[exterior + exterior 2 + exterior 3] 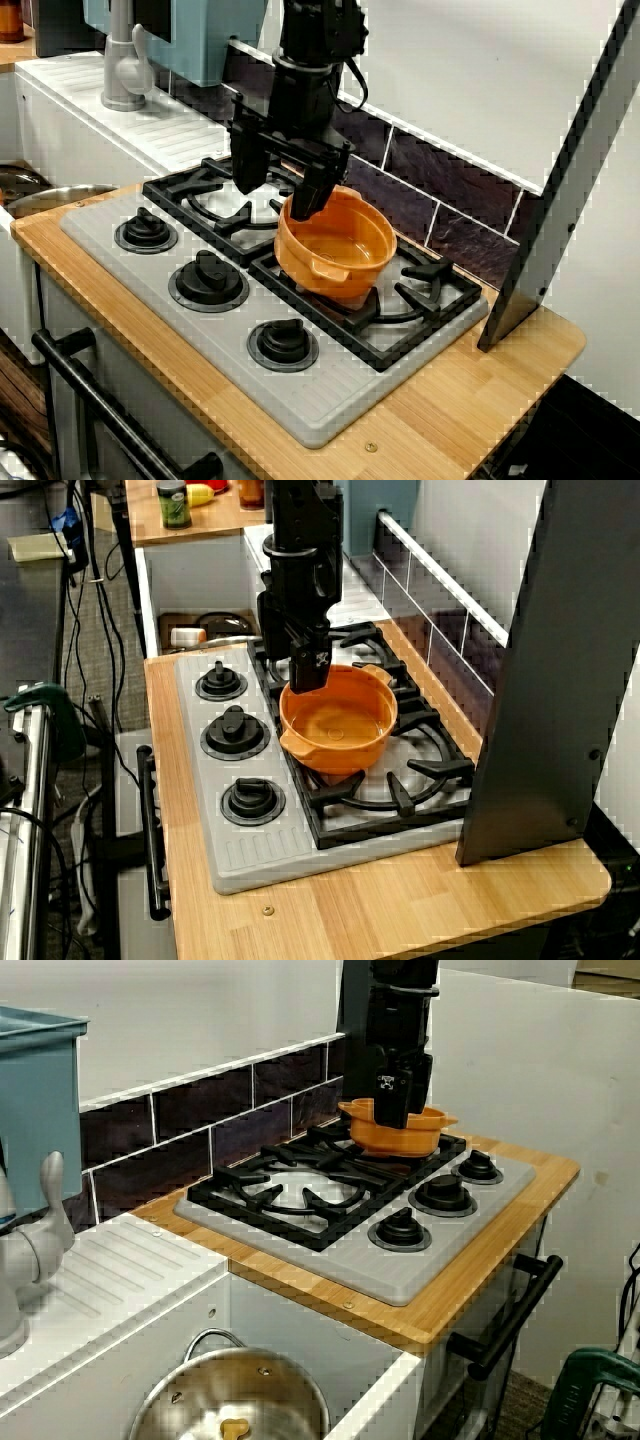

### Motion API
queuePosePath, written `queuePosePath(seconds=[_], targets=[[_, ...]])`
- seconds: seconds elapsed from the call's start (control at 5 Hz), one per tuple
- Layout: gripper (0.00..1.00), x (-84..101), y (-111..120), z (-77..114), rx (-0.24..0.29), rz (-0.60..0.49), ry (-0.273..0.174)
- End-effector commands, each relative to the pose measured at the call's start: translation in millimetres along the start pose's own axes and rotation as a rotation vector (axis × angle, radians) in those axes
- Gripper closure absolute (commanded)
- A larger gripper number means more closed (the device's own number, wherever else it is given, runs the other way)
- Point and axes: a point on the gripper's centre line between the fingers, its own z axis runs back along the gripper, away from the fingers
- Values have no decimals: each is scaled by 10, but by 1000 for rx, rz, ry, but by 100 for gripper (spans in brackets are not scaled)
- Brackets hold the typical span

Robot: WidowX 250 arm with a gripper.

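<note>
An orange pot (335, 245) with small side handles stands empty on the right burner of the stove. It also shows in the view from the stove's end as the orange pot (338, 725) and in the view from the sink side as the orange pot (415, 1138). My black gripper (277, 185) hangs open at the pot's left edge. One finger is down by the pot's rim, the other over the left burner's grate (215, 205). The pot's left rim is between the fingers. I cannot tell whether the finger touches the rim. From the stove's end the gripper (308, 670) covers the pot's far rim.
Three black knobs (208, 280) line the stove's grey front. A grey panel (560, 200) leans at the counter's right end. Left of the stove are a ribbed white drainboard (120, 1270), a faucet (122, 60) and a steel pot (235, 1400) in the sink. A dark tiled wall runs behind.
</note>
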Motion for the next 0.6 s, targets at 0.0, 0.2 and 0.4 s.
queuePosePath(seconds=[0.0, 0.2, 0.4], targets=[[0, -55, 123, 17, 10, -1, -21], [0, -69, 141, -11, 19, -4, -23], [100, -83, 177, -38, 19, 4, -15]])
